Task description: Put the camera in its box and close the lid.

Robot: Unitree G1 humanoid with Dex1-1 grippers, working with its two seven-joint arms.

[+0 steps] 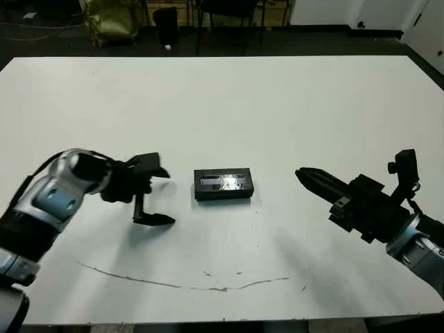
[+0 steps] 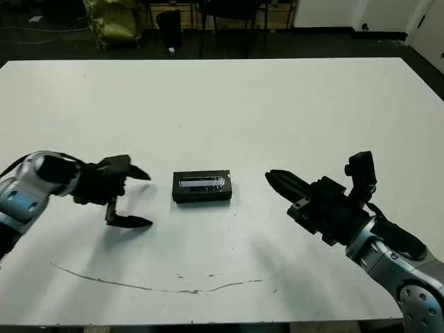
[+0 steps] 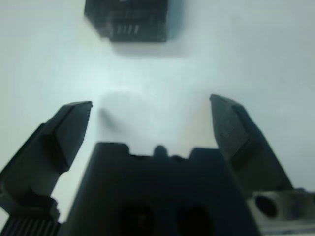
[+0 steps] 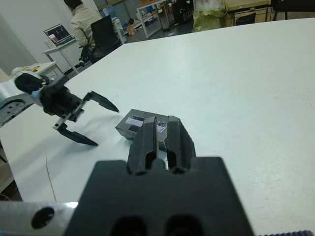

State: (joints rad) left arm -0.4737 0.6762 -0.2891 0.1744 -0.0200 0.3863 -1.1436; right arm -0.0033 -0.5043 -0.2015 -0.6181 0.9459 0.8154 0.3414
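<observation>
The box sits near the middle of the white table, slightly toward the near edge, with its long sides roughly parallel to that edge. The lid is seated on the box, its pale strip facing up and catching a bright glare; the camera cannot be seen. The left gripper is positioned just beside the left short end of the box, not touching it, with a strip of bare table between them. Its fingers are spread wide apart, one held above the other in the head views, the lower fingertip close to the table surface. The right gripper is positioned to the right of the box, a wider gap of bare table separating the two. Its fingers are pressed together with nothing between them and point toward the right short end of the box. The table surface beyond the box, out to the far edge and both side edges, is unobstructed. A thin dark line runs across the table surface between the box and the near edge. A seated person is visible well beyond the table at a desk in the right wrist view.
</observation>
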